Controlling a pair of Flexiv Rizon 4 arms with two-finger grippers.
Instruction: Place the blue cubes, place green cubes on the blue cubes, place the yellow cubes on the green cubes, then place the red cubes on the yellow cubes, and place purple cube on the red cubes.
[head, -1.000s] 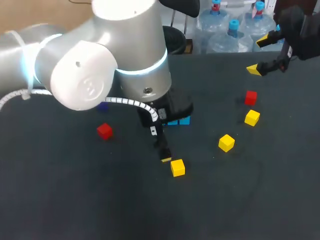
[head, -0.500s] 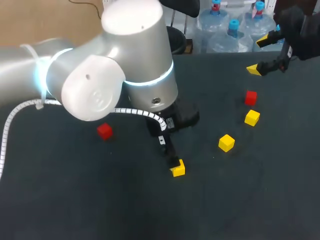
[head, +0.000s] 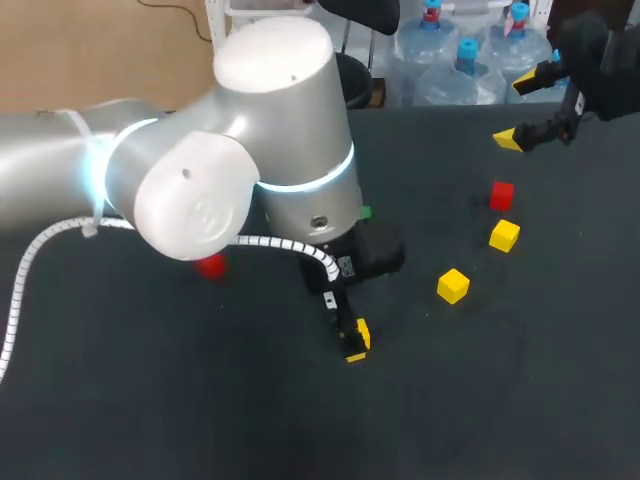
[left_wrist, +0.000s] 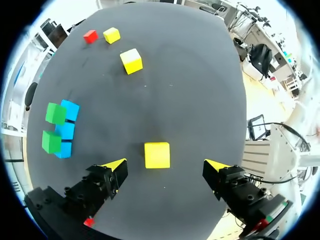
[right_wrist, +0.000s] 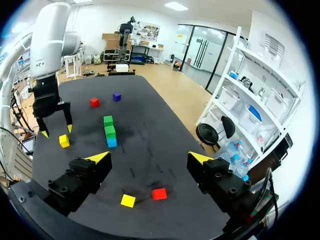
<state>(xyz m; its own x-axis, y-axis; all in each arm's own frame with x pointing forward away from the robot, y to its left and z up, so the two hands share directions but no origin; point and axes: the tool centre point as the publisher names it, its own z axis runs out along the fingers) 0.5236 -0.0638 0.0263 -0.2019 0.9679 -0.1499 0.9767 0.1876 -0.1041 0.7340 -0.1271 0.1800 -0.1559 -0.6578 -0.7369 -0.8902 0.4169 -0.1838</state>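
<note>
While the right arm has kept its place over the last second, the left arm has swung down and forward, and its left gripper (left_wrist: 166, 165) now straddles the nearest yellow cube (left_wrist: 157, 155), which has not shifted on the table (head: 500, 400). In the head view the bulky wrist now covers the blue cubes that showed beneath it a second ago, leaving only a green sliver, and half hides a red cube (head: 210, 265) at about 9 o'clock from the gripper.

By my reading, the yellow layer is beginning. The left wrist view shows the row of blue cubes (left_wrist: 65, 131) already bearing two green cubes (left_wrist: 56, 113), so this yellow one looks to be headed there.

The left claw points almost straight down and stands wide. The cube sits between the yellow tips, nearer one finger and apart from both, so nothing is gripped yet. The build stands at roughly 12 o'clock from this cube in the head view.

Two more yellow cubes, one nearer (head: 453, 285) and one farther (head: 504, 235), wait at about 2 o'clock from it, with a second red cube (head: 501, 195) just past them. The purple cube (right_wrist: 116, 96) lies beyond the build, seen from the right wrist.

The right gripper (head: 517, 112) hangs above the table's 2 o'clock corner, its claw wide and empty.
</note>
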